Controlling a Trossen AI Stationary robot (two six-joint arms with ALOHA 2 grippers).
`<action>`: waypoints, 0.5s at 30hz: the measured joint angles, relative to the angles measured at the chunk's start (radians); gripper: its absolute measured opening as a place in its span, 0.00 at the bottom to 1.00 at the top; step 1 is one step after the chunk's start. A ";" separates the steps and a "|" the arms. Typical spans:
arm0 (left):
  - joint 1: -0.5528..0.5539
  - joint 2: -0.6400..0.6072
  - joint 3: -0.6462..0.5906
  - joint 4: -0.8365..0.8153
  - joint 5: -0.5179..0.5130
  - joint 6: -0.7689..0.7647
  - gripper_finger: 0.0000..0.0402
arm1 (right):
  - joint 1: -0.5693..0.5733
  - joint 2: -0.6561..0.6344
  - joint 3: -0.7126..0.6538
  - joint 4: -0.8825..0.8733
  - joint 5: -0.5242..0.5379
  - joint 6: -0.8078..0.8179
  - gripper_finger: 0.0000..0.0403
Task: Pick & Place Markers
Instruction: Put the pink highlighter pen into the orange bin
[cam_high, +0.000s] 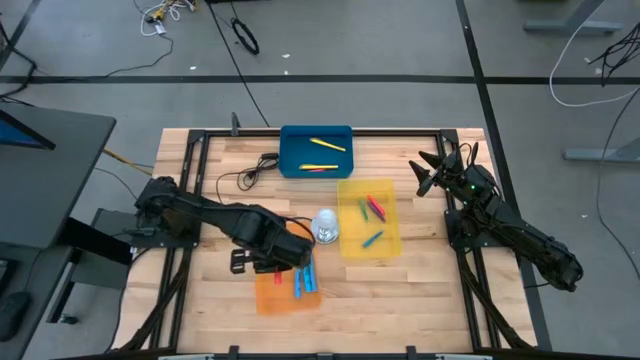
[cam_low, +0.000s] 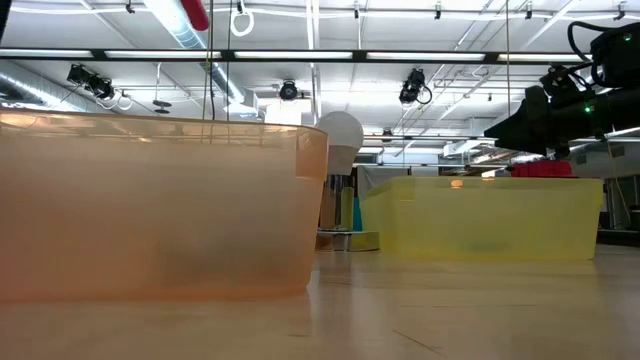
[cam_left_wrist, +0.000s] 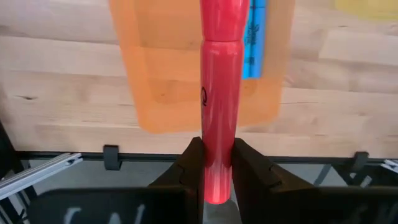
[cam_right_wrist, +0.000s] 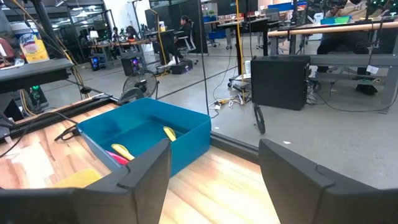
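Robotics lab or open workshop hall.
Marked by a wooden table (cam_high: 330, 290) in a black frame, grey concrete floor with loose cables (cam_high: 245, 35) at 12 o'clock, exposed ceiling ducts (cam_low: 180, 25) and strip lights, plus desks, computers (cam_right_wrist: 280, 81) and seated people (cam_right_wrist: 183, 31) beyond.

A red marker (cam_left_wrist: 219, 112) is held above the orange tray (cam_high: 272, 296); other markers lie in the orange, yellow (cam_high: 390, 243) and blue (cam_high: 292, 140) trays.
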 joint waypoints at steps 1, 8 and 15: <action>0.002 0.005 0.000 -0.002 0.005 0.000 0.14 | 0.000 0.000 0.000 0.000 0.000 0.000 0.61; 0.009 0.043 -0.058 0.050 0.038 0.005 0.14 | 0.000 0.000 0.000 0.000 0.000 0.000 0.61; 0.009 0.067 -0.146 0.188 0.035 0.003 0.14 | 0.000 0.000 0.000 0.000 0.000 0.000 0.61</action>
